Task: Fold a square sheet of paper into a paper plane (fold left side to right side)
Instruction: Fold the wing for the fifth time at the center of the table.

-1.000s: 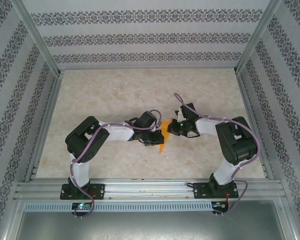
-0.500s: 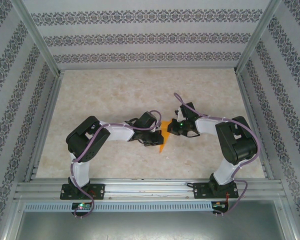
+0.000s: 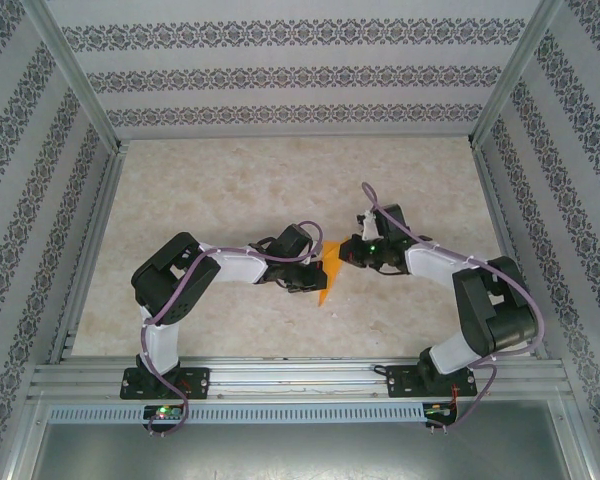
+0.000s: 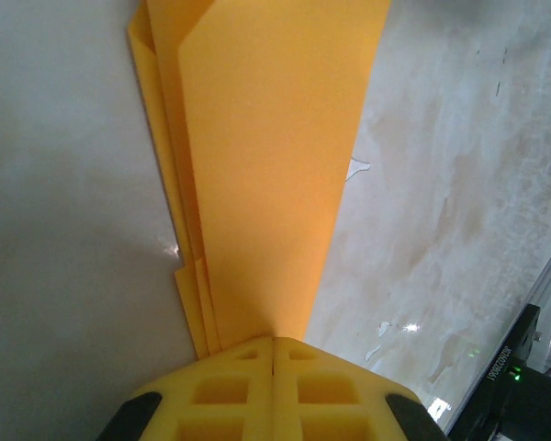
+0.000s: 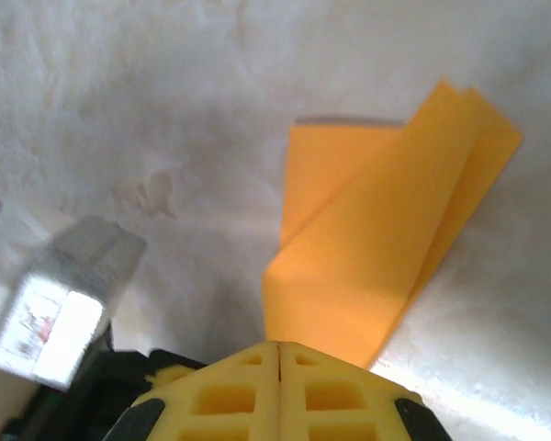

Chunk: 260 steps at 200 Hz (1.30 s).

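Note:
The paper plane [image 3: 328, 276] lies mid-table between the two grippers as a slim orange wedge of layered folds. My left gripper [image 3: 315, 272] is shut at its left side. In the left wrist view the yellow fingertips [image 4: 274, 342] meet on the narrow end of the paper plane [image 4: 266, 165], whose top flap runs out of their seam. My right gripper [image 3: 347, 256] is shut just right of the paper. In the right wrist view its tips [image 5: 278, 345] stand at the near corner of a raised flap of the paper plane [image 5: 376, 248], holding nothing.
The pale marbled table [image 3: 280, 190] is ringed by patterned walls and aluminium rails [image 3: 280, 372]. A black wrist part with a green light [image 4: 510, 377] is close at the lower right of the left wrist view. A grey metal block [image 5: 60, 303] sits left of the right fingertips.
The right arm has risen, and about as much of the orange paper shows between the grippers. The left arm has stayed in place.

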{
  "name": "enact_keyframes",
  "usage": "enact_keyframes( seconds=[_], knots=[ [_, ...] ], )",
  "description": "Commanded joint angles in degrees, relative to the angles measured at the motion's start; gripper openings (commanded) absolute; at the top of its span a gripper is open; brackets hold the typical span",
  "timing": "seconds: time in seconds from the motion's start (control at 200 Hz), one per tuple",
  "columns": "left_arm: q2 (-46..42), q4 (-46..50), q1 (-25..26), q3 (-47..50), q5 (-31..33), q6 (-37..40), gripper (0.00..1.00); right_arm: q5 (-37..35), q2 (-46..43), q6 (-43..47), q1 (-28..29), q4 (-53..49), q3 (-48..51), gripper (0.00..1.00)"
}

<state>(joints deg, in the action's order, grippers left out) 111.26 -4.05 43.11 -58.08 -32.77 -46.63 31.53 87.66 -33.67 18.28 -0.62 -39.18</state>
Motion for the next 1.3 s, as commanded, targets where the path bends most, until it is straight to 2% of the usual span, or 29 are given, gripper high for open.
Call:
enact_keyframes(
  seconds=[0.0, 0.275, 0.615, 0.904, 1.294],
  knots=[
    [3.0, 5.7, 0.1, 2.5, 5.6, 1.8, 0.0, 2.0, -0.5, -0.5, 1.5, 6.6, 4.0, 0.0],
    [3.0, 6.2, 0.1, 2.3, 6.1, 1.8, 0.0, 1.8, 3.0, -0.4, 4.1, 12.1, 5.5, 0.0],
    [3.0, 9.4, 0.1, 1.2, 7.4, 2.7, 0.0, -1.0, 7.1, 0.7, 5.0, 12.0, 3.1, 0.0],
    [3.2, 12.4, 0.1, 0.5, 8.8, 3.6, 0.0, -4.3, 10.8, 2.8, 2.9, 8.8, 0.7, 0.0],
    [4.1, 15.7, 0.1, -0.4, 9.8, 4.8, 0.0, -3.4, 13.2, 5.0, -1.0, 7.0, -1.9, 0.0]
  ],
)
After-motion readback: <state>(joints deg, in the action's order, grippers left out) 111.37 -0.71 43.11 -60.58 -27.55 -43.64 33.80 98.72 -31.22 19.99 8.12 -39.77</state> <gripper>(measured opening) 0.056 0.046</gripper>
